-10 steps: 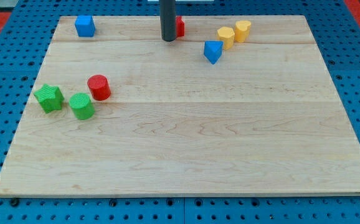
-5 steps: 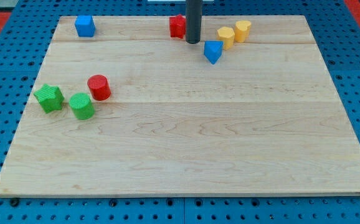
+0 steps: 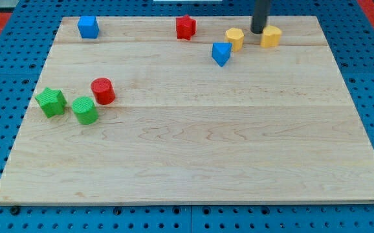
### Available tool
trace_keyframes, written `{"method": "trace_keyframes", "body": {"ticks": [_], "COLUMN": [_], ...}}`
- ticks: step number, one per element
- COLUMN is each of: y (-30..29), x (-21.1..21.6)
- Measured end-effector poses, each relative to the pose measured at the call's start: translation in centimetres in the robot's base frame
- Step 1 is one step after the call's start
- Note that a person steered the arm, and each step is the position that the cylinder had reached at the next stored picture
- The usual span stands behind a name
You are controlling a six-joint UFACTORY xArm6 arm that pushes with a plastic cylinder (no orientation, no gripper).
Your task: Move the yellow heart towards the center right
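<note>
My tip at board's far edge, yellow heart touching at its four o'clock, bare wood toward six o'clock, no pincer fitted

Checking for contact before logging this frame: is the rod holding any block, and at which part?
Nothing is held; the rod cannot grip. My tip stands at the upper-left edge of the yellow heart, apparently touching it, with the yellow cylinder apart to its left.

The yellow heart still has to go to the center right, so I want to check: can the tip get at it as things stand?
Probably yes. My tip sits right by the yellow heart, at its upper-left edge, with nothing between them. The other yellow block lies off to the view's left, apart from both.
</note>
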State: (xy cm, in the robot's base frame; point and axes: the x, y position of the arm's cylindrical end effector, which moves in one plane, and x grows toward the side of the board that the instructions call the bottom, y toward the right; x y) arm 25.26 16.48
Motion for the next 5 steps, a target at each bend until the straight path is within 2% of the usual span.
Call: {"method": "trace_keyframes", "body": {"ticks": [1, 3, 5], "y": [1.3, -5.9, -8.3], "x": [3.9, 6.4, 2.6]}}
